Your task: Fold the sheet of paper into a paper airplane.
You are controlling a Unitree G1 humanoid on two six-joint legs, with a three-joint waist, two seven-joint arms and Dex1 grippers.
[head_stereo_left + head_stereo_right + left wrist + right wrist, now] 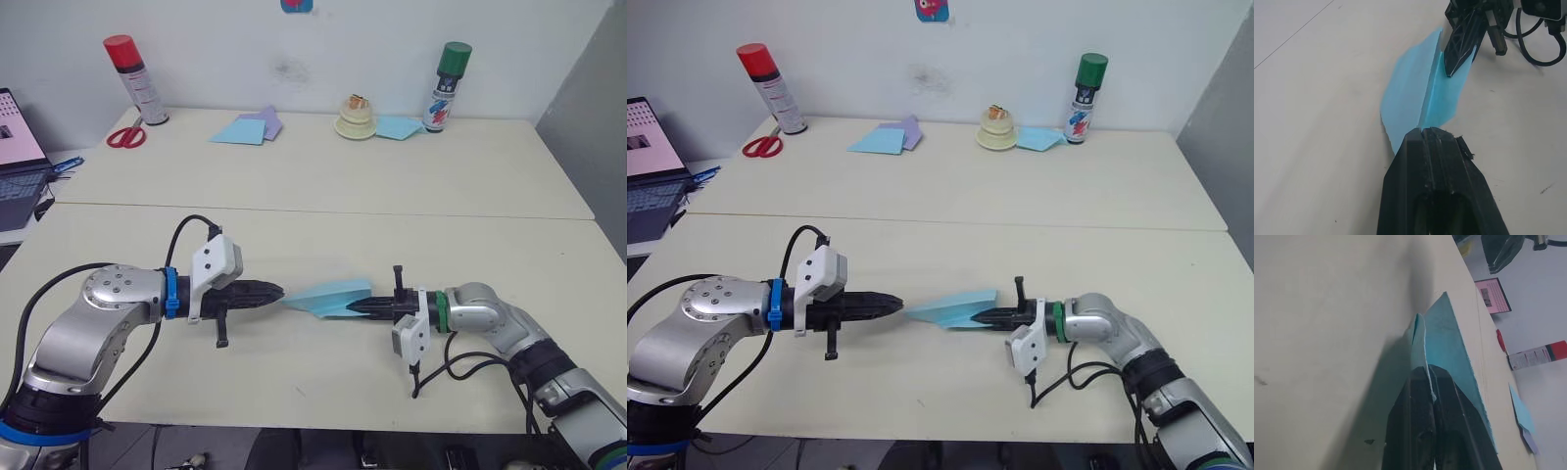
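left gripper (277, 291): fingers pressed together, empty, just above the pointed nose of the paper airplane (328, 296); in the left wrist view the nose went behind the closed tips (1422, 132).
right gripper (355, 306): fingers also pressed together, pinching the airplane's tail end along the centre fold; the right wrist view had a thin paper edge (1420, 340) running between the two fingers (1415, 396).
paper airplane: between the two grippers, nose toward the left one, wider tail toward the right one, low over the near table (294, 377); could not tell if its underside touched the surface.
shape: layered wedge, one wing flap raised along the fold, the other flatter.
beyond the grippers: red-capped spray can (135, 79), scissors (125, 136), loose blue and lilac sheets (247, 127), green-capped spray can (447, 86), all well apart on the far table.
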